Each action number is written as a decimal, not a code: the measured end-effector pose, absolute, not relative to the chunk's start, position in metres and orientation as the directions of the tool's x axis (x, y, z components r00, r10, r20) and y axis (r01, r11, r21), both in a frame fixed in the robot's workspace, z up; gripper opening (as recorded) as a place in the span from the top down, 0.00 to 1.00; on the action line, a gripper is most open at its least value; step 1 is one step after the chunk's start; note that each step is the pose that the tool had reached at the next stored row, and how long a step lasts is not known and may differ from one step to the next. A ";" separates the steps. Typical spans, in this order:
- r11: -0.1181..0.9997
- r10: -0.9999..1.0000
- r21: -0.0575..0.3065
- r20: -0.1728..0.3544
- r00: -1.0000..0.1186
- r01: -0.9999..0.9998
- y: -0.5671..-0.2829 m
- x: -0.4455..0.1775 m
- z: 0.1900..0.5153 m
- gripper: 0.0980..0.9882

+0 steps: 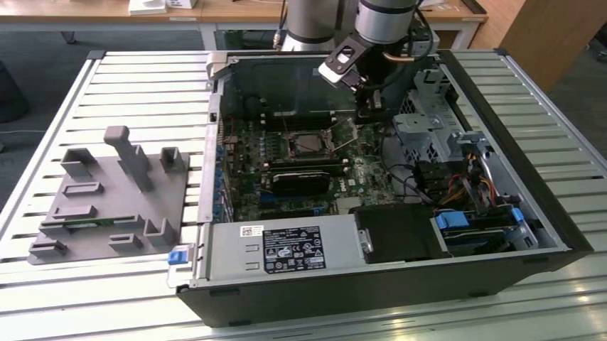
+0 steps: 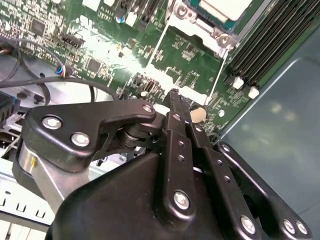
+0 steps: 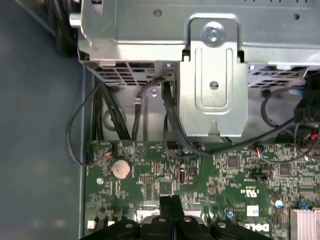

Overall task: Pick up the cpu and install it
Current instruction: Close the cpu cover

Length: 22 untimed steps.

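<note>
We see a slatted metal table (image 1: 142, 78) bearing an open desktop computer case (image 1: 531, 213) that lies on its side. Our landmark is the CPU socket (image 1: 305, 144), near the middle of the case.

- **Fixture tray:** a grey fixture tray (image 1: 104, 206) with upright pegs rests outside the case. It is well apart from the socket, towards the exterior view's left.
- **Motherboard:** the green motherboard (image 1: 246, 170) surrounds the socket.
- **Arm and gripper:** the robot arm (image 1: 384, 25) reaches down near the socket, on the exterior view's right. Its black gripper (image 1: 368, 106) hangs close over the board. In both wrist views (image 2: 174, 95) (image 3: 170, 200) the fingers are pressed together with nothing between them.
- **Cpu:** the cpu (image 2: 222, 6) sits inside the socket, pale top upward, within the metal frame.
- **Coin battery:** a coin battery (image 3: 120, 169) lies on the board beside the fingertips, on the side away from the socket.
</note>
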State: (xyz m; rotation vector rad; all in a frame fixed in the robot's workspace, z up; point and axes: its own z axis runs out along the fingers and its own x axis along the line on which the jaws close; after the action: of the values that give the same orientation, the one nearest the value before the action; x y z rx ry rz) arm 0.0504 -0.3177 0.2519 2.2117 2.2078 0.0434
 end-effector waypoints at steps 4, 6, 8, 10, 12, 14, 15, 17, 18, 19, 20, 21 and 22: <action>-0.002 1.000 0.030 0.008 0.002 1.000 -0.317 0.057 0.251 0.99; -0.002 1.000 0.030 0.008 0.001 1.000 -0.316 0.058 0.250 0.99; -0.002 1.000 0.030 0.008 0.002 1.000 -0.316 0.060 0.249 0.99; -0.002 1.000 0.029 0.008 0.002 1.000 -0.316 0.062 0.249 0.99; -0.002 1.000 0.028 0.008 0.002 1.000 -0.315 0.064 0.247 0.99; -0.002 1.000 0.028 0.008 0.002 1.000 -0.315 0.065 0.245 0.99; -0.002 1.000 0.028 0.008 0.002 1.000 -0.315 0.065 0.244 0.99; -0.002 1.000 0.028 0.008 0.002 1.000 -0.314 0.065 0.241 0.99; -0.002 1.000 0.028 0.008 0.001 1.000 -0.314 0.065 0.239 0.99; -0.002 1.000 0.028 0.008 0.002 1.000 -0.314 0.065 0.237 0.99; -0.002 1.000 0.028 0.008 0.002 1.000 -0.314 0.065 0.235 0.99; -0.002 1.000 0.028 0.008 0.002 1.000 -0.314 0.065 0.234 0.99; -0.002 1.000 0.028 0.008 0.002 1.000 -0.314 0.065 0.234 0.99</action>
State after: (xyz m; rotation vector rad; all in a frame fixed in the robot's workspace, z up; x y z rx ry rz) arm 0.0646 -0.3135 0.2342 2.2133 2.2094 0.0403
